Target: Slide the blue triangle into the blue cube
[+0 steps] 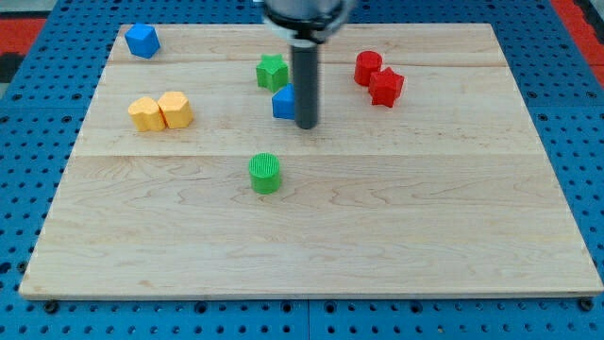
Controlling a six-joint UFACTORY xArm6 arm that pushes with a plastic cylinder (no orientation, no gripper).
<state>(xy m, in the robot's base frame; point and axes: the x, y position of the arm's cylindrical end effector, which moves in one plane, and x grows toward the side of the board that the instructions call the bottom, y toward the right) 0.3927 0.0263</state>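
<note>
My tip (306, 125) rests on the wooden board just right of a blue block (283, 103), touching or nearly touching it; the rod hides the block's right side, so its shape is unclear. A second blue block (142, 41), with angled faces, sits at the view's top left corner of the board, far to the left of the tip.
A green star-like block (272, 71) sits just above the blue block by the tip. A green cylinder (265, 173) lies below. Two yellow blocks (160, 111) touch at the left. Two red blocks (378, 78) touch at the upper right.
</note>
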